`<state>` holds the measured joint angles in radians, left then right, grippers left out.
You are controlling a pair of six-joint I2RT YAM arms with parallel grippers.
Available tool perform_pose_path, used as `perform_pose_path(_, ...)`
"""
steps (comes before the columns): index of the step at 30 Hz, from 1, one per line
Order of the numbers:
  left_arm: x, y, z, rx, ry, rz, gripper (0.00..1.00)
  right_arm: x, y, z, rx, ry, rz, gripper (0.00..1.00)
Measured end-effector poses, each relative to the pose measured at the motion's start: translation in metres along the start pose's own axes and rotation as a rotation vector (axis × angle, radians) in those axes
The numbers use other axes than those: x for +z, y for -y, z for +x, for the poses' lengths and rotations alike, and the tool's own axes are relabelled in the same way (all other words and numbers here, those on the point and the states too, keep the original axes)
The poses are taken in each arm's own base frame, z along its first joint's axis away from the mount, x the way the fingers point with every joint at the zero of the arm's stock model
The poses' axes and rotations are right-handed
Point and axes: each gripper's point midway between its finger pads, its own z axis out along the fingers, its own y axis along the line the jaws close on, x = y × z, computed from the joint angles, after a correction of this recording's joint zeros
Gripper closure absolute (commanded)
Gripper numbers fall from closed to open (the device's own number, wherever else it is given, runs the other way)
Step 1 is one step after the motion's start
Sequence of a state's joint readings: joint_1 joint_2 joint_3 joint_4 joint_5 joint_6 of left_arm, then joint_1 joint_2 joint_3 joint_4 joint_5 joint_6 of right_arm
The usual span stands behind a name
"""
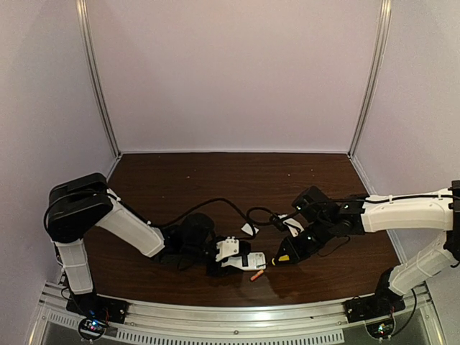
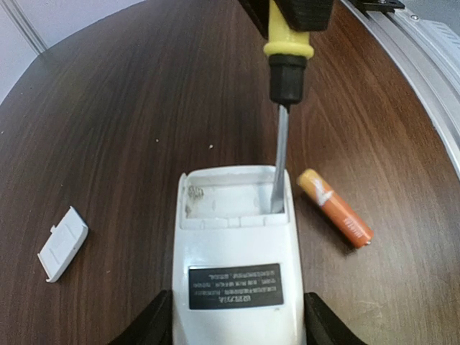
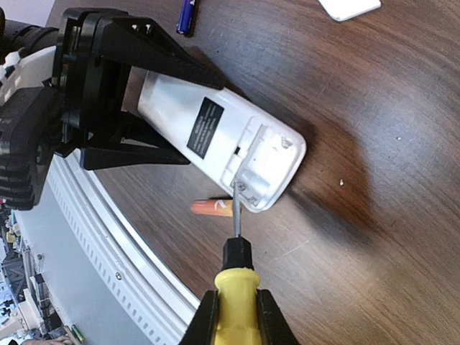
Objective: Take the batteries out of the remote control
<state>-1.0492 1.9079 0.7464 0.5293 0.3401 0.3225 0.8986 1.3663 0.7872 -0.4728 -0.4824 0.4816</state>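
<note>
My left gripper (image 2: 236, 328) clamps the remote (image 2: 234, 244); my right gripper (image 3: 237, 315) grips the screwdriver (image 3: 235, 273), tip inside the open battery bay (image 2: 233, 202). An orange battery (image 2: 336, 208) lies just beside.

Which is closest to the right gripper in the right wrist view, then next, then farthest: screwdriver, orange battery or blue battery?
1. Screwdriver: held in the right gripper, bottom of view.
2. Orange battery: by the screwdriver's shaft, next to the remote.
3. Blue battery: far off at the top edge.
</note>
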Motion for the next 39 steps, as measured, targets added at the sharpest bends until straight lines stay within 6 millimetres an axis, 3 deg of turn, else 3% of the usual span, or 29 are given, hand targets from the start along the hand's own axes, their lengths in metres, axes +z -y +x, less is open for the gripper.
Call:
perform_pose_path(20,-0.002,-0.002,-0.002,0.002,0.000,-0.009,0.82,-0.001,-0.002,0.001,-0.001,-0.001,-0.007,1.00)
perform_pose_path(39,-0.025,-0.014,-0.028,0.014,0.044,-0.077,0.83,-0.049,-0.021,-0.034,-0.055,0.191,0.004,1.00)
